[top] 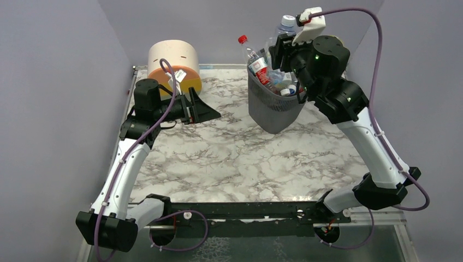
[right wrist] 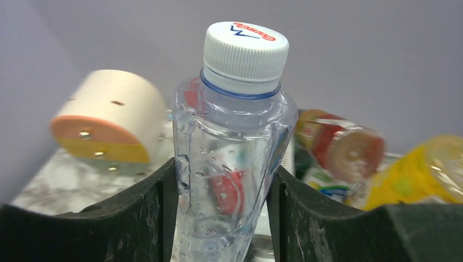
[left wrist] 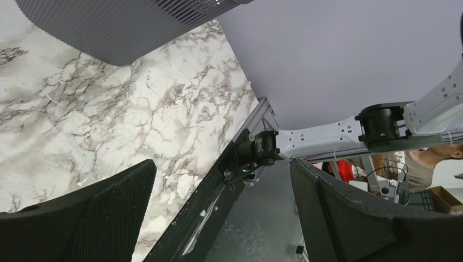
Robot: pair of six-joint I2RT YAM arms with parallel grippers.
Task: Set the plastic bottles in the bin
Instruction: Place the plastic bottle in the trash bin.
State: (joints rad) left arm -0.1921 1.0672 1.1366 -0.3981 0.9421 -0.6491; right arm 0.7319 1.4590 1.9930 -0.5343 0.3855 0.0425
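Several coloured plastic bottles [top: 271,76] lie in the tall dark grey mesh bin [top: 273,114], above whose rim my right end effector [right wrist: 221,173] clamps a clear white-capped bottle [right wrist: 229,142], while my left end effector [top: 203,107], left of that bin, stands apart and empty.

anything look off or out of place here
The bin is heaped full. A red-capped bottle juts well above its rim on the left side, tilted outward, so it might tip out. The right pincer grips a clear white-capped bottle above the pile, with little room for it.
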